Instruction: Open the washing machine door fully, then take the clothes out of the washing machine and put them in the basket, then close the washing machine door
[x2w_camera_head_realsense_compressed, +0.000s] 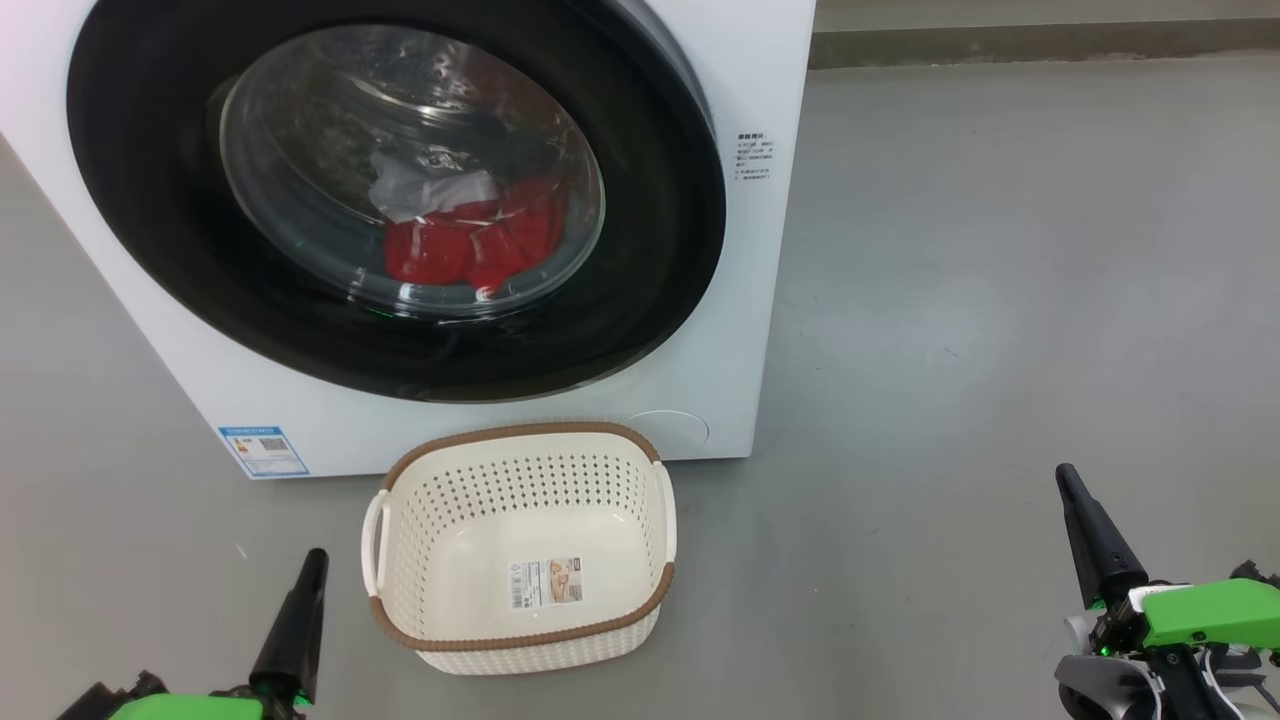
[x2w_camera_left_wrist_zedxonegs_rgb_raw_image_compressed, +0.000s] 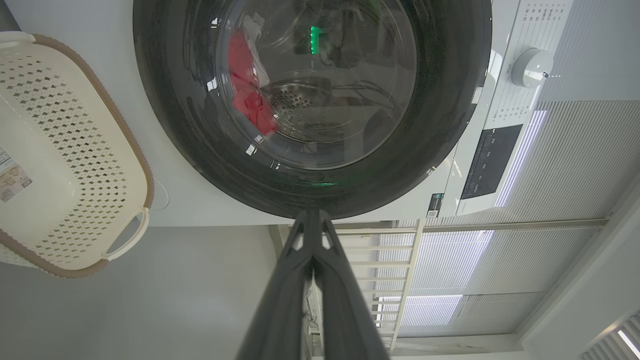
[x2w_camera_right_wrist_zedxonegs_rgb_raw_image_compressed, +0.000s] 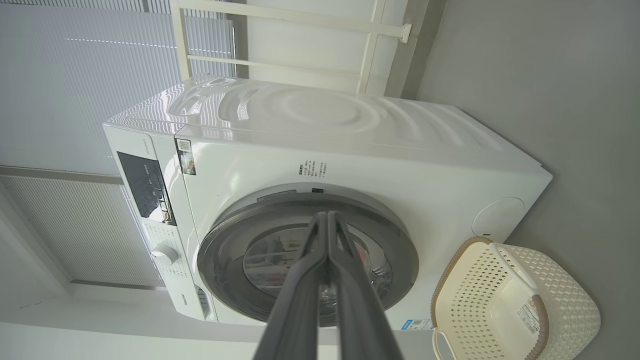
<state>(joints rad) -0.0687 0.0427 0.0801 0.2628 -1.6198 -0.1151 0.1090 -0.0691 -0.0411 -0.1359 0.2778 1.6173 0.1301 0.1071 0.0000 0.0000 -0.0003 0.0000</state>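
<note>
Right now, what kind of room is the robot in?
Probably a laundry room or laundry corner, though I can't be sure. A white front-loading washing machine stands on a bare grey floor with red clothes behind its closed door. A cream laundry basket waits in front, and window blinds hang behind.

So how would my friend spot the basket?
Find the big white front-loading washing machine with the round black-rimmed glass door. On the grey floor right before it sits a small cream perforated plastic basket. Its brown woven-look rim and side handles set it apart.
</note>
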